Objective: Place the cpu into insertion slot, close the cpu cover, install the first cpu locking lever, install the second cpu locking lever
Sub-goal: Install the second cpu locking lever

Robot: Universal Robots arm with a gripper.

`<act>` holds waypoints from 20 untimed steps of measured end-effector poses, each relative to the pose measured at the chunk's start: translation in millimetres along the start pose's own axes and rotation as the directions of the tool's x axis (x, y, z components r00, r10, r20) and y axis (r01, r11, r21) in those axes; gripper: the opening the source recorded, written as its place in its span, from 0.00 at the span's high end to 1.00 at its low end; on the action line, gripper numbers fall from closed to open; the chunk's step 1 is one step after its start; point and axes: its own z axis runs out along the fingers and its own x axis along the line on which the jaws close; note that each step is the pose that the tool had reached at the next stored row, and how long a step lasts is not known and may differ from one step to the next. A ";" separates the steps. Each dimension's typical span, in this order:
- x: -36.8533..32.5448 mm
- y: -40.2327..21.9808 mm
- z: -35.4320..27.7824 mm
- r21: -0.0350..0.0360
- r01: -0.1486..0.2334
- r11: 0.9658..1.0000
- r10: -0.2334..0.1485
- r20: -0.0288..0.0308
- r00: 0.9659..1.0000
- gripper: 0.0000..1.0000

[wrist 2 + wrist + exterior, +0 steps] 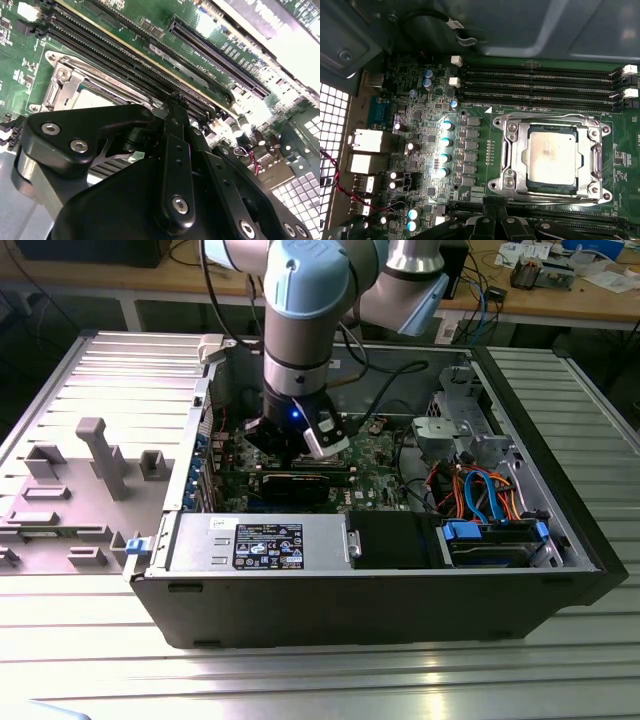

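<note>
Cpu (553,159) seated in insertion slot (597,161), cpu cover (515,160) seemingly down; gripper (176,102) jaws pinched together, holding nothing

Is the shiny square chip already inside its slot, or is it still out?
In. In the first wrist view the chip lies flat in the slot, with the metal cover framing it.

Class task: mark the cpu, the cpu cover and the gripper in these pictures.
cpu (553,157): first wrist view, middle of its metal top.
cpu cover (517,160): first wrist view, frame's side strip.
gripper (176,107): second wrist view, at the fingertips.
</note>
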 end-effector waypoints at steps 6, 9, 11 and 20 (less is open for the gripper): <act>-0.1 -0.1 0.7 -0.007 0.001 1.000 -0.001 0.001 1.000 0.89; 0.1 -0.1 0.8 -0.007 0.001 1.000 -0.001 0.001 1.000 0.89; 0.3 -0.1 0.9 -0.008 0.001 1.000 -0.001 0.001 1.000 0.89; 0.1 1.6 2.0 -0.013 0.001 1.000 -0.001 0.001 1.000 0.89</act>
